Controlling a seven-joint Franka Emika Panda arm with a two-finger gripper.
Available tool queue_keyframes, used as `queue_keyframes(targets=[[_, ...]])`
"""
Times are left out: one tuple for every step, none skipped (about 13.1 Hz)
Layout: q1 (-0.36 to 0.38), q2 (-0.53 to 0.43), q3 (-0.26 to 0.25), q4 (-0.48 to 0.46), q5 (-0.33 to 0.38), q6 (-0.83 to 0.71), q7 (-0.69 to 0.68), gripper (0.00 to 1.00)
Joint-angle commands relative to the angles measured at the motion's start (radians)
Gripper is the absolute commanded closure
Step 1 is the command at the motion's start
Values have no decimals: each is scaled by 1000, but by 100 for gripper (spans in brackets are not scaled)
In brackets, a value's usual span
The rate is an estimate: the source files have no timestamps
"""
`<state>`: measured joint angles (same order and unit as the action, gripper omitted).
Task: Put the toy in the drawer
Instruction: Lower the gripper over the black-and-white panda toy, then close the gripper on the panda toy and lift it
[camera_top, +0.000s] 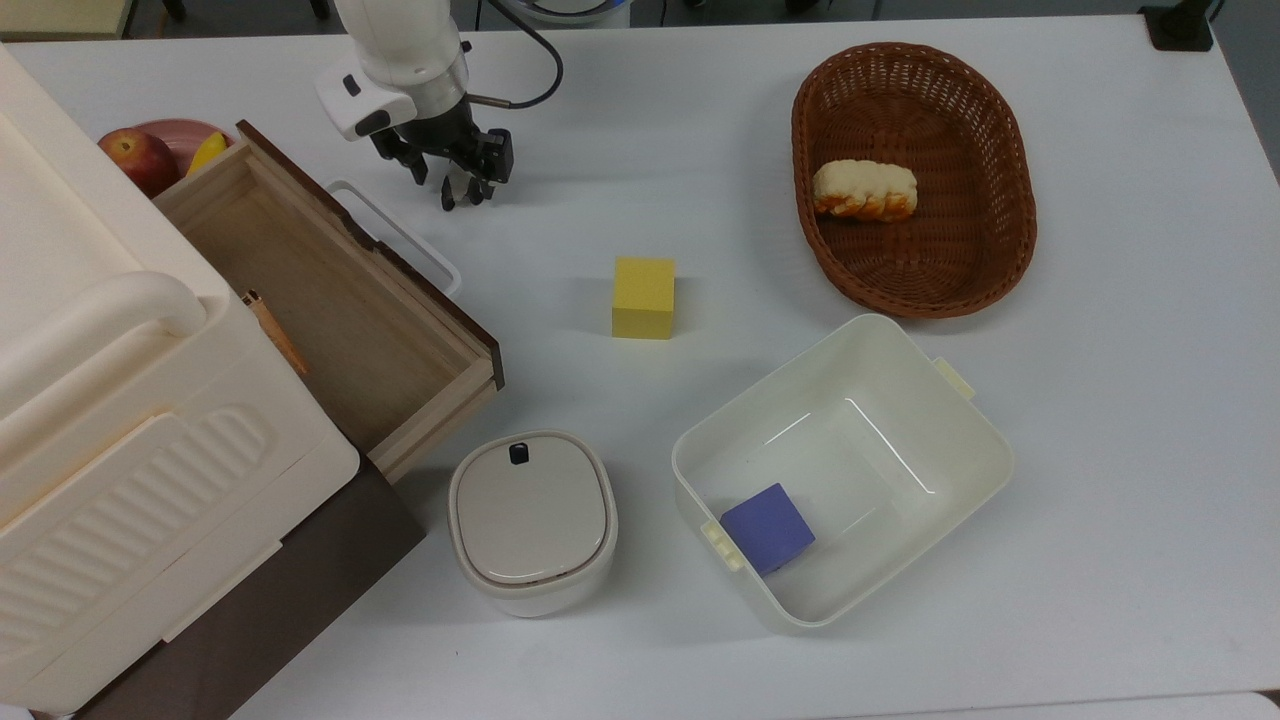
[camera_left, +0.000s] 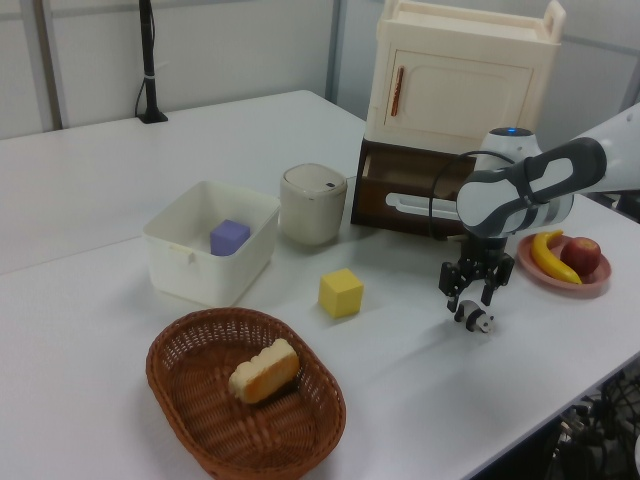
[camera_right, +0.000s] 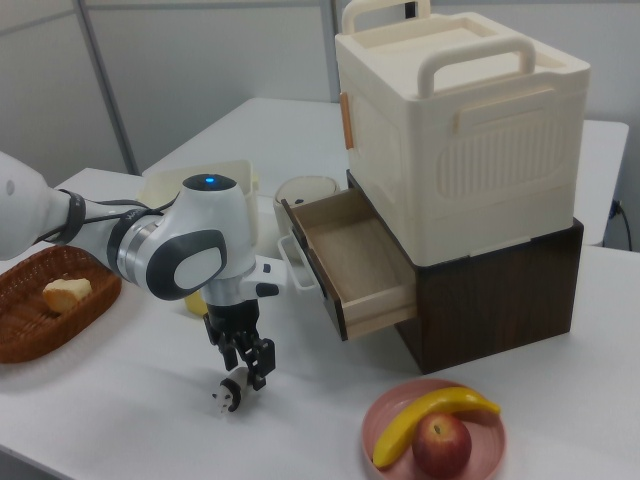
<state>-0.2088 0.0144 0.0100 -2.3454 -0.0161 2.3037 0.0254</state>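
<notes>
The toy (camera_top: 462, 190), a small black-and-white panda, lies on the white table near the top view's upper left, close to the drawer's handle. My gripper (camera_top: 456, 186) is down over it and open, one finger on each side of the panda. Its fingers partly hide the toy, whose lower end sticks out below them (camera_left: 481, 321) (camera_right: 228, 397). The gripper (camera_left: 470, 303) (camera_right: 246, 376) hangs just above the tabletop. The drawer (camera_top: 330, 310), light wood with a dark front and a white loop handle, stands pulled open with bare wood inside (camera_right: 352, 255).
A yellow cube (camera_top: 643, 297) sits mid-table. A cream tub (camera_top: 960, 420) holds a purple cube (camera_top: 767, 527). A lidded pot (camera_top: 532, 520) stands by the drawer's corner. A wicker basket (camera_top: 1000, 250) holds bread. A plate of fruit (camera_right: 400, 465) lies beside the cabinet (camera_right: 470, 150).
</notes>
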Motion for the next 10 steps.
queue_keyframes(targets=[[2, -11, -7, -3, -15, 7, -21, 68], [3, -11, -7, -3, -13, 7, -42, 88], [3, -13, -7, -3, -13, 7, -57, 100], [3, -13, -7, -3, -13, 5, -61, 100], [3, -13, -7, -3, -13, 5, -61, 100], [3, -13, -7, -2, -13, 5, -59, 100], [6, -16, -5, 1, -11, 5, -59, 100], [15, -16, -7, 18, -10, -1, -56, 100], [29, -16, -7, 37, -7, -3, -47, 100], [44, -16, -7, 64, 2, -7, -42, 100]])
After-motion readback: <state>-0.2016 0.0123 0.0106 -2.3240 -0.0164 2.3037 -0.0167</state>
